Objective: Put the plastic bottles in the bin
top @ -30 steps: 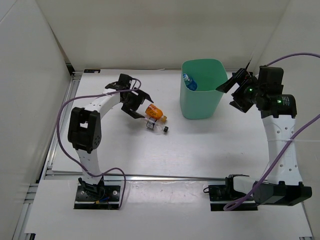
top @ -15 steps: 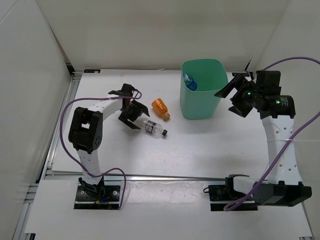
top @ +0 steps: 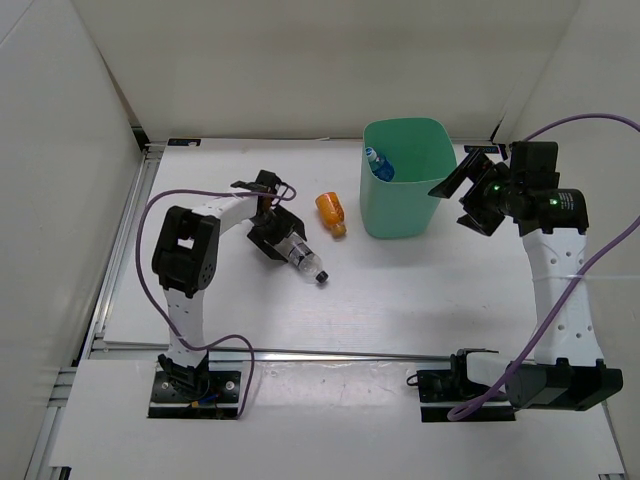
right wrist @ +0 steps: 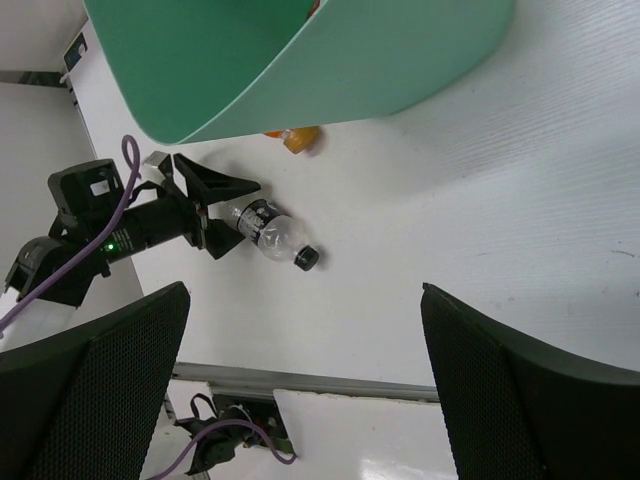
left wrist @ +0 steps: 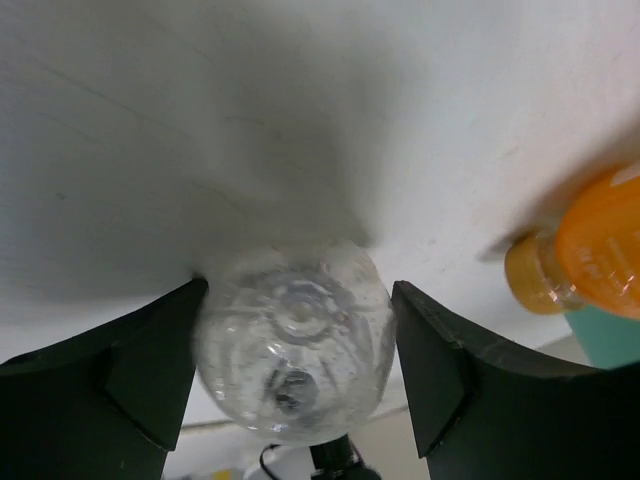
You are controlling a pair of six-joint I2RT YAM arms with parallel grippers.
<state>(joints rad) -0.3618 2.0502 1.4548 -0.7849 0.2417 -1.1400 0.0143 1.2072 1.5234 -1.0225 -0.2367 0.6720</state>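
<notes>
A clear bottle with a black cap (top: 303,260) lies on the table, cap toward the near right. My left gripper (top: 281,241) is closing on its base end; in the left wrist view the bottle's bottom (left wrist: 290,340) fills the gap, with both fingers (left wrist: 130,370) against its sides. The squat orange bottle (top: 331,211) (left wrist: 595,250) lies loose just left of the mint-green bin (top: 403,208). A blue-labelled bottle (top: 378,163) rests inside the bin. My right gripper (top: 466,186) (right wrist: 303,290) hangs open and holds nothing beside the bin's right wall (right wrist: 300,60).
White walls close in the table at the left, back and right. A metal rail (top: 330,353) runs along the near edge, in front of the arm bases. Purple cables loop off both arms.
My left gripper slid toward the near right along the clear bottle and began to close round its base, turning the bottle. The orange bottle rolled toward the bin. The right gripper barely moved.
</notes>
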